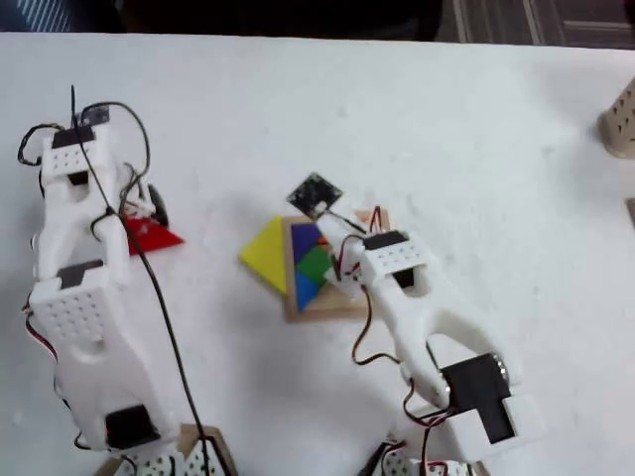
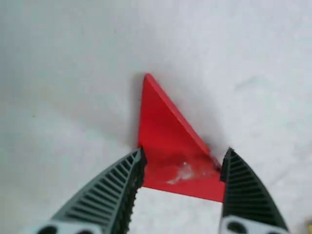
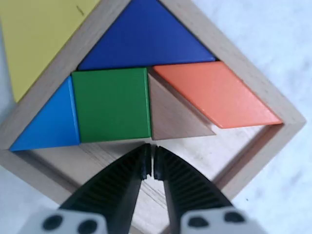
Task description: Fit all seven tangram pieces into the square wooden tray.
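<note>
The square wooden tray (image 1: 342, 305) (image 3: 243, 63) sits mid-table. It holds a dark blue triangle (image 3: 146, 36), an orange parallelogram (image 3: 217, 95), a green square (image 3: 111, 103), a light blue triangle (image 3: 51, 124) and a wood-coloured triangle (image 3: 173, 119). A yellow triangle (image 1: 266, 254) (image 3: 36, 39) lies outside, against the tray's left rim. My right gripper (image 3: 151, 163) hovers shut and empty over the tray's bare floor. Far to the left a red triangle (image 1: 154, 236) (image 2: 165, 141) lies on the table. My left gripper (image 2: 183, 158) has its fingers (image 2: 129, 183) against both sides.
A pale wooden object (image 1: 620, 121) stands at the table's right edge. Both arms' bodies and loose cables (image 1: 164, 317) occupy the near side. White tabletop stretches between the red triangle and the tray, and behind them.
</note>
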`<state>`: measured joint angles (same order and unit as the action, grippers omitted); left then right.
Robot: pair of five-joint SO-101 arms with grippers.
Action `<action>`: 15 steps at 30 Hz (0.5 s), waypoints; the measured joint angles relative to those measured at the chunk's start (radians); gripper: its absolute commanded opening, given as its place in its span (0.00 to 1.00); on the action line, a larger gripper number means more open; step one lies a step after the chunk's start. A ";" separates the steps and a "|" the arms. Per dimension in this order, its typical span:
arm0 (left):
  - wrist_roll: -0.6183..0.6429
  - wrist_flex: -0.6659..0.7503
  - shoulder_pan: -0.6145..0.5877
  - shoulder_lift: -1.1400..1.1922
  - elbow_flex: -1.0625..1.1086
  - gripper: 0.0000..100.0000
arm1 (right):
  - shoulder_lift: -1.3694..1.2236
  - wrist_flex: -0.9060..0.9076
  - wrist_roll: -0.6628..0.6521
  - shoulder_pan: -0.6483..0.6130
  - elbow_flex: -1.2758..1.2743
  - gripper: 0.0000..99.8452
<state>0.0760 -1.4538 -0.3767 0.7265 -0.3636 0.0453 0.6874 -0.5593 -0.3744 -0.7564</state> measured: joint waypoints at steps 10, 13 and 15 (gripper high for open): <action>-0.052 -0.034 0.043 0.003 0.000 0.14 | 0.000 0.000 0.000 0.000 0.000 0.02; -0.054 -0.037 0.049 0.003 0.000 0.13 | 0.000 0.000 0.000 0.000 0.000 0.02; -0.054 -0.037 0.051 0.003 0.000 0.13 | 0.000 0.000 0.000 0.000 0.000 0.02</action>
<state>0.0222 -1.4906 -0.3261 0.7296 -0.3636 0.0453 0.6874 -0.5593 -0.3744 -0.7564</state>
